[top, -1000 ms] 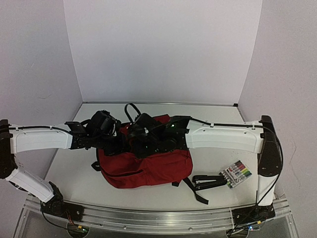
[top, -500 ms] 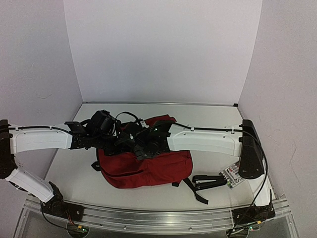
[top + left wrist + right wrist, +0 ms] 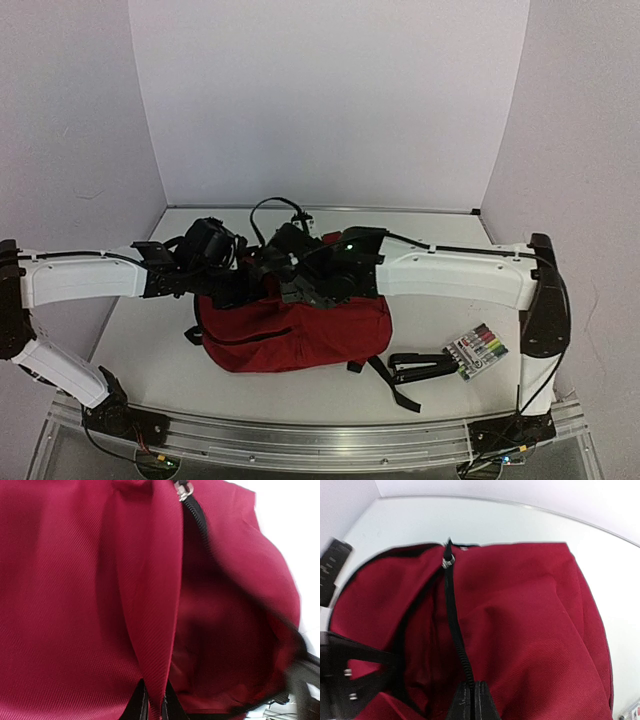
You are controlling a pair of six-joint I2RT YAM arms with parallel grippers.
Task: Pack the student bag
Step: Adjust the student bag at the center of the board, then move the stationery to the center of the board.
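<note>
The student bag [image 3: 300, 335], a dark red backpack, lies mid-table with both arms over its top. My left gripper [image 3: 153, 707] is shut on a fold of the bag's red fabric [image 3: 150, 605], pinched between the fingertips. Beside that fold the bag's mouth gapes open, edged by a black zipper [image 3: 197, 520]. My right gripper [image 3: 474, 700] is shut on the other rim of the opening, its fingertips closed on the black zipper edge [image 3: 455, 630]. A metal zipper pull [image 3: 448, 561] sits at the far end. In the top view the grippers [image 3: 262, 270] meet above the bag.
A pack of coloured markers [image 3: 477, 349] lies at the right of the table, with a black stapler [image 3: 420, 365] beside it. A black bag strap [image 3: 395, 388] trails toward the front edge. White walls enclose the table at the back and sides.
The right gripper has closed onto the bag's zipper edge and drawn back to the right. The bag's top has lifted and its mouth is pulled wider. The left gripper keeps its hold.
</note>
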